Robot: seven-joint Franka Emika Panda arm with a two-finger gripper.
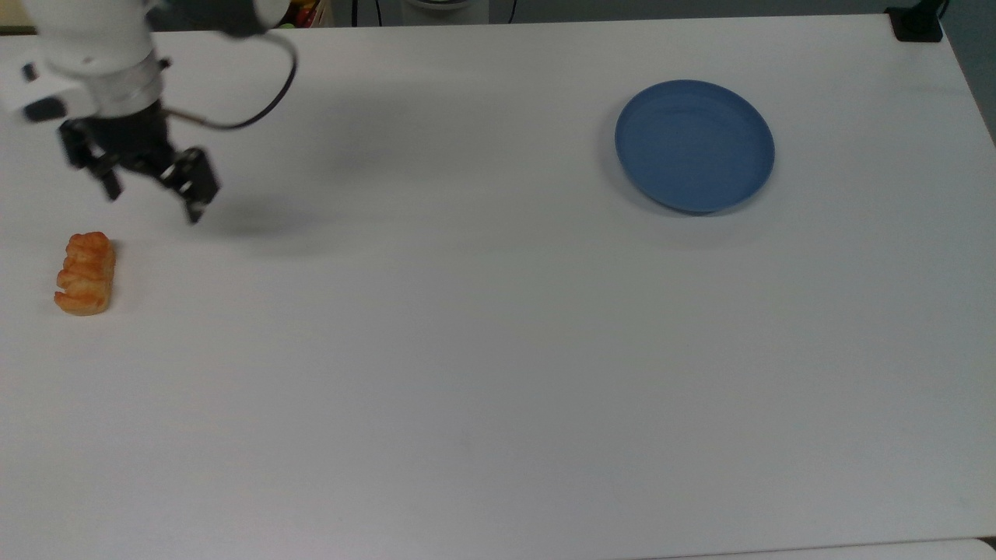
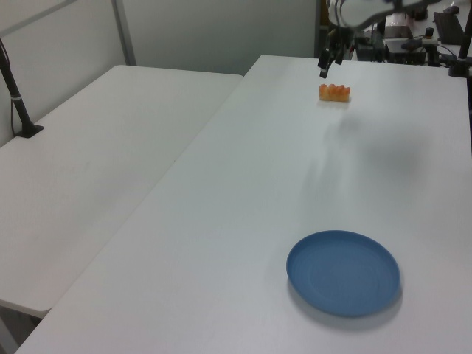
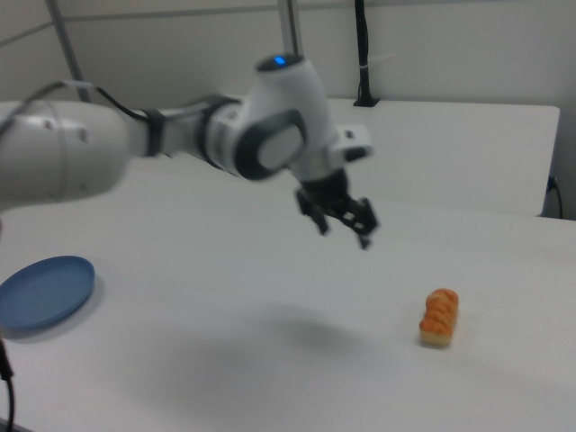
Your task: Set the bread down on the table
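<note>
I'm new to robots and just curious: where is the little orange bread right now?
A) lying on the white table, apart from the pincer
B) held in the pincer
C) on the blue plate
A: the bread lies on the table, with the open pincer raised away from it.

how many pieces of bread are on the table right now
1. The bread lies on the bare table near the top view's left edge, far from the blue plate, with the open gripper raised beside it.

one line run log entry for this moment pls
phase: release done | bread: lying on table, free | gripper: open, lifted clear of bread | blue plate: empty, far from bread
</note>
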